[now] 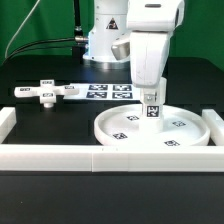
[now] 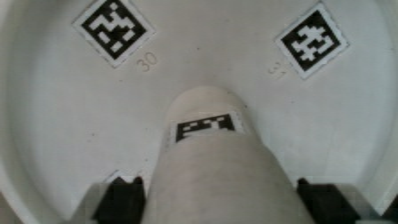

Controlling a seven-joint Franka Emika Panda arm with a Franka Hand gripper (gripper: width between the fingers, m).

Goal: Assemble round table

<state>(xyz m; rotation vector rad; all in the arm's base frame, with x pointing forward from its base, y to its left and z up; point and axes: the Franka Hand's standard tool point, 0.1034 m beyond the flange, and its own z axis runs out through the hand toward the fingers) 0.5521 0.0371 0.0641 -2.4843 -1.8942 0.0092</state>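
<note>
Holding the post [image 1: 152, 108] straight up is the big thing at this step. The gripper [image 1: 150, 94] has its jaws pinching the post, with one finger [image 2: 121, 200] on each side. The post sticks out past the jaws, down toward the disc [image 1: 118, 132]. The disc lies flat right under the jaws, and the tip of the post is at about the middle of it. I cannot tell if the tip touches the disc or hangs just over it. I think the job now is to fit the post into the middle of the disc. To do that well, the post should not lean at all. The tip should go down between the four tags [image 2: 111, 28] that sit on the disc, spaced around it. Going down slowly is best, because a hard push could make the disc slide or make the post slip in the jaws. If the post has to be turned to go in, the grip must be tight so the post turns with the jaws. A rail [image 1: 100, 158] lies just beside the disc, on the far side from the arm, and may help stop a slide. The foot [image 1: 42, 92] lies well away from the jaws, off to one side, next to the marker board [image 1: 108, 90]. Nothing is joined to it yet.
</note>
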